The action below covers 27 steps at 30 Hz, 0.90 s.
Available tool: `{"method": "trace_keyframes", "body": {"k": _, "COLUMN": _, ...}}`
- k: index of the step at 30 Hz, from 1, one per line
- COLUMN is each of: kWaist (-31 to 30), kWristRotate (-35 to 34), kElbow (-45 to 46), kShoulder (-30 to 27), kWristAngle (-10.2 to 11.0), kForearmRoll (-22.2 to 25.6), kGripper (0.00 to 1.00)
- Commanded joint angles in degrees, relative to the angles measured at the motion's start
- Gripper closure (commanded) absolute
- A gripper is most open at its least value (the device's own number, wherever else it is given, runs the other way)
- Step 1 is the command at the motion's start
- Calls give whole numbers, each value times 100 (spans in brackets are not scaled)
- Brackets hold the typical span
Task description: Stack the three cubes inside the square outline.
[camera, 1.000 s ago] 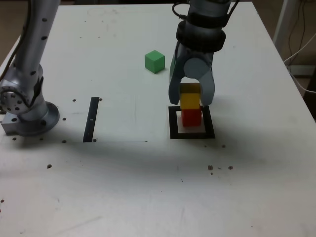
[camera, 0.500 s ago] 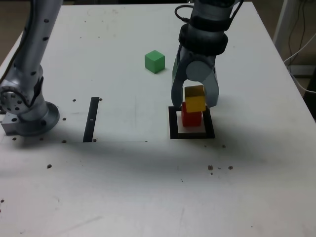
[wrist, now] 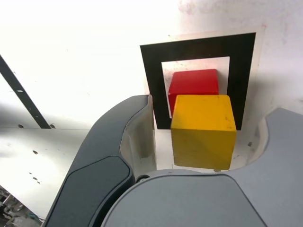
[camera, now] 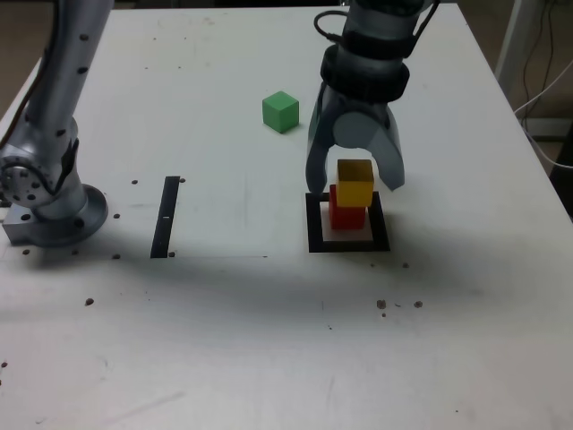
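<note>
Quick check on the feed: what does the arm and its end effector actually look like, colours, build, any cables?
The arm is silver-grey metal, tubular, with small dark screw holes, on a round flanged base joint. The wrist section is black and ribbed, with a black cable looping beside it. The end effector has two broad, curved blue-grey fingers with paler inner faces and a rounded grey hub between them.

One cube (camera: 354,182) atop another (camera: 346,213) inside the square outline (camera: 347,244)
</note>
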Motion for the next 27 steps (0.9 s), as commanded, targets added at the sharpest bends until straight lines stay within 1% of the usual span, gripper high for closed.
{"method": "trace_keyframes", "body": {"k": 1, "kWaist": 26, "kWristRotate": 11, "kElbow": 23, "kShoulder": -154, "kWristAngle": 65, "kForearmRoll": 36, "kGripper": 1}}
{"method": "trace_keyframes", "body": {"k": 8, "kWaist": 180, "kWristRotate": 132, "kElbow": 129, "kShoulder": -604, "kWristAngle": 412, "kForearmRoll": 257, "kGripper": 0}}
{"method": "trace_keyframes", "body": {"k": 13, "kWaist": 476, "kWristRotate": 317, "kElbow": 194, "kShoulder": -807, "kWristAngle": 611, "kForearmRoll": 437, "kGripper": 0}}
{"method": "trace_keyframes", "body": {"k": 17, "kWaist": 884, "kWristRotate": 498, "kElbow": 278, "kShoulder": -830, "kWristAngle": 714, "kForearmRoll": 478, "kGripper": 0}}
{"method": "trace_keyframes", "body": {"k": 21, "kWaist": 1430, "kWristRotate": 699, "kElbow": 352, "kShoulder": -825, "kWristAngle": 800, "kForearmRoll": 478, "kGripper": 0}}
{"method": "trace_keyframes", "body": {"k": 27, "kWaist": 2084, "kWristRotate": 918, "kElbow": 365, "kShoulder": -795, "kWristAngle": 842, "kForearmRoll": 461, "kGripper": 0}}
